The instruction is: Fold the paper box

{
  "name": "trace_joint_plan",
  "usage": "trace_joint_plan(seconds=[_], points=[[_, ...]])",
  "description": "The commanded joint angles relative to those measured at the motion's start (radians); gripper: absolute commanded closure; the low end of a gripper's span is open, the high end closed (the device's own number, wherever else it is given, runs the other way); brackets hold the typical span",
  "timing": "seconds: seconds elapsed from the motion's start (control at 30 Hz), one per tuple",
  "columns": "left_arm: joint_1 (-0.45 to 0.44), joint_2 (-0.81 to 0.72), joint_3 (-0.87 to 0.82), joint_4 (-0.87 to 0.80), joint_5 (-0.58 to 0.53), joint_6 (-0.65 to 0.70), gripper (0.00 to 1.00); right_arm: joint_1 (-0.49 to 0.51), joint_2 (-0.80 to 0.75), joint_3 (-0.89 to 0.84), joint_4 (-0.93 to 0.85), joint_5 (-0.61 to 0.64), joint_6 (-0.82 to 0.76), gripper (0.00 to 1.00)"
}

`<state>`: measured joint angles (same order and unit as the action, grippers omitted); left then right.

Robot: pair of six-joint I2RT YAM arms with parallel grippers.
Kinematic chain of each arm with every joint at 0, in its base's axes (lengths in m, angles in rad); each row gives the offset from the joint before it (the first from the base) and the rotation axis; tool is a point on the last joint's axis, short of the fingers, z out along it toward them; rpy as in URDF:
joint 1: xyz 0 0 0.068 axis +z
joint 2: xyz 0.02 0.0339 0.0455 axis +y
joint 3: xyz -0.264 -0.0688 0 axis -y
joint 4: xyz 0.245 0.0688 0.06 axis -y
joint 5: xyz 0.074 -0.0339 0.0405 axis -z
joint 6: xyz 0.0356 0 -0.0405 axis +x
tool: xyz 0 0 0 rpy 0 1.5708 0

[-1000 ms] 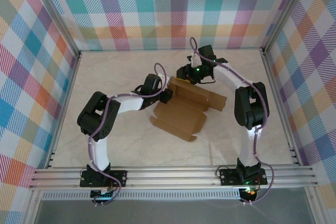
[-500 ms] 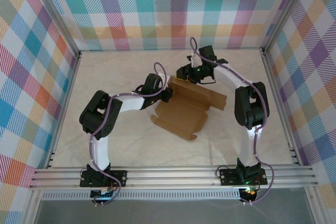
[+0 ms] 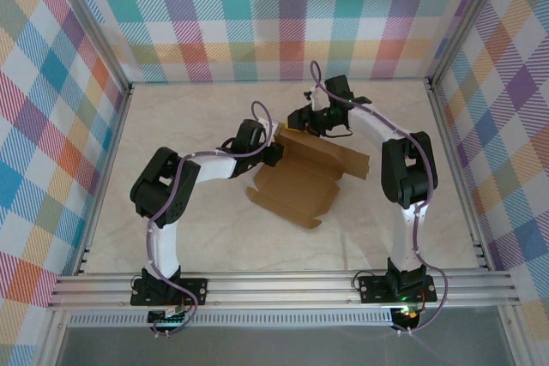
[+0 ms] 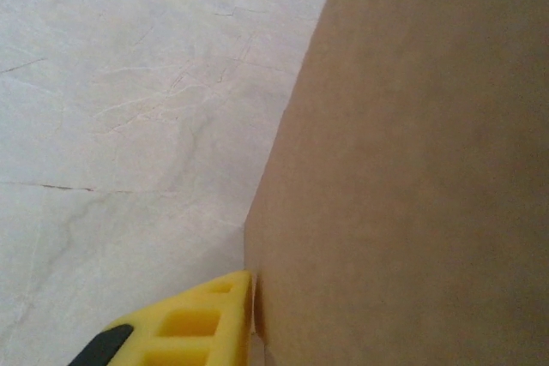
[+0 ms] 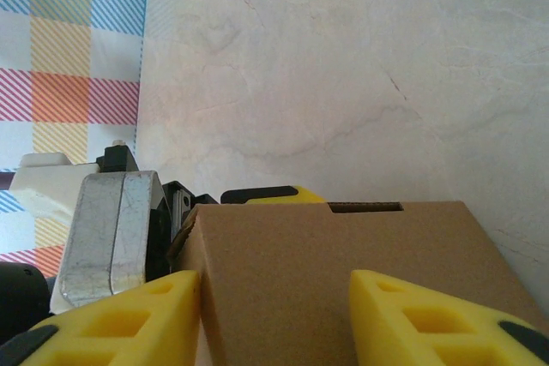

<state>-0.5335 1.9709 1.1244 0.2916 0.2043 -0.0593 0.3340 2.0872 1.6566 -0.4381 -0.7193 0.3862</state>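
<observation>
Paper box point(image 3: 302, 179) under wide-spread right claw point(image 5: 274, 287), against left claw point(image 3: 276, 154), spread unclear

Top external: high, behind the arm bases, looking down on the whole tabletop point(image 3: 171, 212). Left wrist: very near, hard against a wall of the paper box point(image 4: 412, 169), with tabletop to its left. Right wrist: low and near, looking across the box top at the left claw point(image 5: 266, 197). All three share the box's left end.
</observation>
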Motion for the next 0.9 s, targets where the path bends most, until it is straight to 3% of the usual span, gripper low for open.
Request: trace_joint_plan(seconds=[0.0,0.23,0.4,0.57,0.73,0.87], points=[[0.003,0.011,0.016,0.004,0.014,-0.006,0.78,0.006,0.032,-0.016,-0.108,0.099,-0.067,0.54],[0.003,-0.012,-0.001,0.010,0.014,-0.002,0.73,0.002,0.017,-0.047,-0.085,0.142,-0.077,0.57],[0.004,-0.033,-0.044,0.053,-0.005,0.008,0.62,-0.003,0.015,-0.052,-0.081,0.132,-0.066,0.57],[0.005,-0.046,-0.100,0.149,-0.020,0.024,0.54,-0.017,0.016,-0.072,-0.034,0.059,-0.028,0.58],[0.019,-0.055,-0.128,0.216,-0.035,0.022,0.53,-0.027,0.023,-0.075,-0.035,0.026,-0.030,0.58],[0.032,-0.042,-0.118,0.235,-0.035,0.014,0.61,-0.032,0.023,-0.077,-0.038,0.003,-0.035,0.58]])
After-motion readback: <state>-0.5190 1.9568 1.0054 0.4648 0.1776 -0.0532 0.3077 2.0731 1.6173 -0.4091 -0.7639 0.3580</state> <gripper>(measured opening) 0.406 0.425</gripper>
